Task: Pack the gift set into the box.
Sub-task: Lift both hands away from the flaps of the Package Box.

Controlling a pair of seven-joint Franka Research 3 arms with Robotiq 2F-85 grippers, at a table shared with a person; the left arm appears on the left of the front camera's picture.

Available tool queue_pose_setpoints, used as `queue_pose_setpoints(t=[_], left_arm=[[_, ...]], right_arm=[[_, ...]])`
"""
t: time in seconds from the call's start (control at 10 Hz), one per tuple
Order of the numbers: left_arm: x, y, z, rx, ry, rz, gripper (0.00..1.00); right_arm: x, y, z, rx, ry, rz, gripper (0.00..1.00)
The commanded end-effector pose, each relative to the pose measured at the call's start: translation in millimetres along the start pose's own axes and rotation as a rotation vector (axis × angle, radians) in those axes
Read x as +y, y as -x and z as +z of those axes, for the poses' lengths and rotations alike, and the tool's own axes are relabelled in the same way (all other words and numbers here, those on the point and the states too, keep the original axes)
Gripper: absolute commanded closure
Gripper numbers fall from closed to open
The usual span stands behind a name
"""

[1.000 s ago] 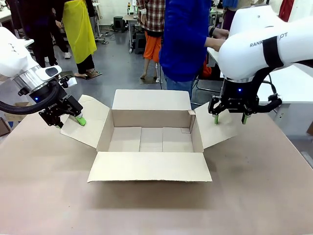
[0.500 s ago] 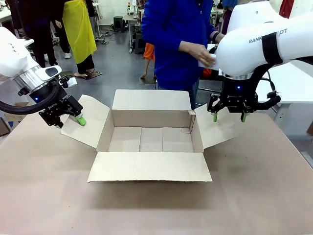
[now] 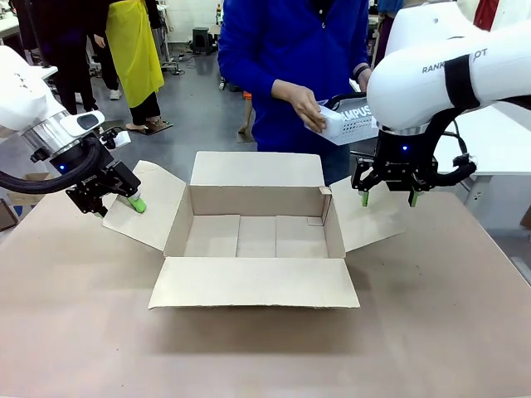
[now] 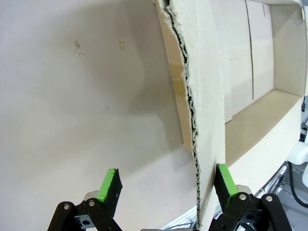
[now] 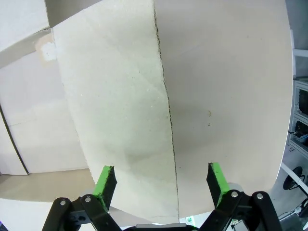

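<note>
At mid-table (image 3: 249,356): the box (image 3: 253,201), open-topped, all four flaps folded outward, the inside bare cardboard. Around it, plain brown table surface. Just beyond the far flap, a person in a blue top (image 3: 282,50), leaning in from the far side. Farther back on the shop floor, other people, one in a yellow apron (image 3: 133,50).

Gift set (image 3: 353,123) up in the air, above and behind the box's far right corner, well clear of the opening. Gripped at its left end by the person's hand (image 3: 305,106). Right end hidden behind the robot's right arm (image 3: 431,75), interposed between camera and package. Long axis roughly across the table, left to right, slightly tilted. Dark lettered face turned up and toward the camera, white capitals "AMPUS" readable upright, with a paler side below.

Left gripper (image 3: 116,199) at the outer edge of the left flap (image 3: 153,207), slanted down toward it. In the left wrist view, fingers (image 4: 109,180) apart, with the flap's ragged corrugated edge running up between them, just beside the finger at picture right. Contact there impossible to tell.

Right gripper (image 3: 388,199) pointing straight down over the right flap (image 3: 365,220). In the right wrist view, fingers (image 5: 107,180) spread wide, the flap's edge running up between them near the middle, nothing clamped.
</note>
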State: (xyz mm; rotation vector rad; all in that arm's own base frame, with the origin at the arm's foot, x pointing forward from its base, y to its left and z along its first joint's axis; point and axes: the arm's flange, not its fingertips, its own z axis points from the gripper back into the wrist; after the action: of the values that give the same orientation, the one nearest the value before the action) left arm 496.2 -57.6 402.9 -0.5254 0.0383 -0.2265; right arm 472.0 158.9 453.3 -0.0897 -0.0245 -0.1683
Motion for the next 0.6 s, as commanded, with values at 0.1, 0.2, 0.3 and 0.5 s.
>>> queue_pose_setpoints(t=[0.1,0.2,0.3,0.5], left_arm=[[-0.9,1.9,1.8,0.000,-0.011,0.008,0.00],[-0.9,1.9,1.8,0.000,-0.011,0.008,0.00],[-0.9,1.9,1.8,0.000,-0.011,0.008,0.00],[-0.9,1.9,1.8,0.000,-0.011,0.008,0.00]], right_arm=[[-1.1,-1.3,3.1,-0.005,0.014,0.002,0.00],[-1.1,-1.3,3.1,-0.005,0.014,0.002,0.00],[-1.1,-1.3,3.1,-0.005,0.014,0.002,0.00],[-1.1,-1.3,3.1,-0.005,0.014,0.002,0.00]])
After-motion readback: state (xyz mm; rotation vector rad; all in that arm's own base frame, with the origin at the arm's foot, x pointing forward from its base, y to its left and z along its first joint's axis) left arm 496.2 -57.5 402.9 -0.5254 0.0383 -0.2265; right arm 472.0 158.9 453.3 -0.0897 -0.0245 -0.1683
